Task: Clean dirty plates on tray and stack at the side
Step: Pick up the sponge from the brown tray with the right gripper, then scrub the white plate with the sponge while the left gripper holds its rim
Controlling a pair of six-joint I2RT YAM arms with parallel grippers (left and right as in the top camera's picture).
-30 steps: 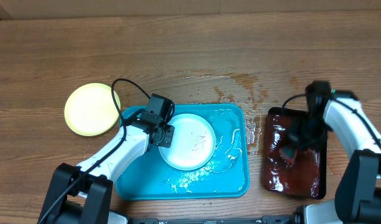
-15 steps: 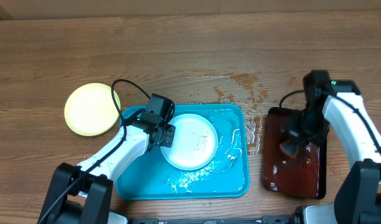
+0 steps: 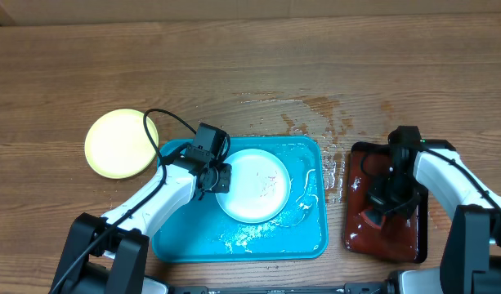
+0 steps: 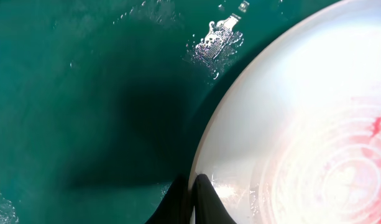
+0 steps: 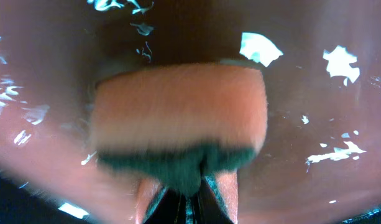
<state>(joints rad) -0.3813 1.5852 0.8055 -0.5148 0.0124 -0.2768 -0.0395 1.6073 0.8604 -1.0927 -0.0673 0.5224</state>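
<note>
Turquoise plastic forms the wet tray (image 3: pixel 234 242) at the middle of the wooden counter (image 3: pixel 234 57). 1 pale white plate (image 3: pixel 258 184) lies in it, toward the upper right. The left wrist view shows the faint reddish smears on the plate's centre. The left pincer (image 4: pixel 192 183) is clamped on the plate's left rim, its fingers together on either side of the edge. The left arm reaches in diagonally from the lower left, with a cable looping above it. A yellow-green plate (image 3: pixel 119 144) rests on the counter just beside the tray's upper left corner.

Right of the turquoise tray, the right arm bends in from the edge over a dark red-brown tray (image 3: pixel 397 242). The right pincer (image 5: pixel 190 190) grips an orange sponge (image 5: pixel 178 112) by its green scouring layer. This shows, blurred, in the right wrist view. Spilled water (image 3: pixel 315 110) glistens on the counter above the gap between the 2 trays.
</note>
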